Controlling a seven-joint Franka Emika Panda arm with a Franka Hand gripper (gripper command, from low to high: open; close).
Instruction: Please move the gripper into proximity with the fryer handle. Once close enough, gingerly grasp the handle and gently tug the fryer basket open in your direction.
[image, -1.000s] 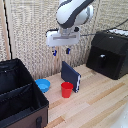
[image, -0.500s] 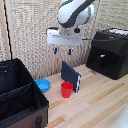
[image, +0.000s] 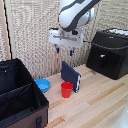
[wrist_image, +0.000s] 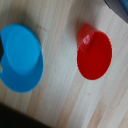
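The fryer (image: 109, 52) is a matte black cube at the exterior view's right on the wooden table. Its basket (image: 106, 62) forms the lower front, and the handle (image: 103, 62) is a short black bar on that face. My gripper (image: 64, 50) hangs in the air well to the left of the fryer, above the red cup, its two blue-tipped fingers apart and empty. The wrist view shows no fingers and no fryer.
A red cup (image: 67, 89) (wrist_image: 95, 53) stands below the gripper, with a blue bowl (image: 43, 85) (wrist_image: 20, 58) to its left. A dark blue book-like box (image: 71, 76) stands behind the cup. A big black compartmented case (image: 19, 97) fills the exterior view's lower left.
The arm has shifted slightly; the gripper stays open high above the cup and bowl. Nothing on the table has moved.
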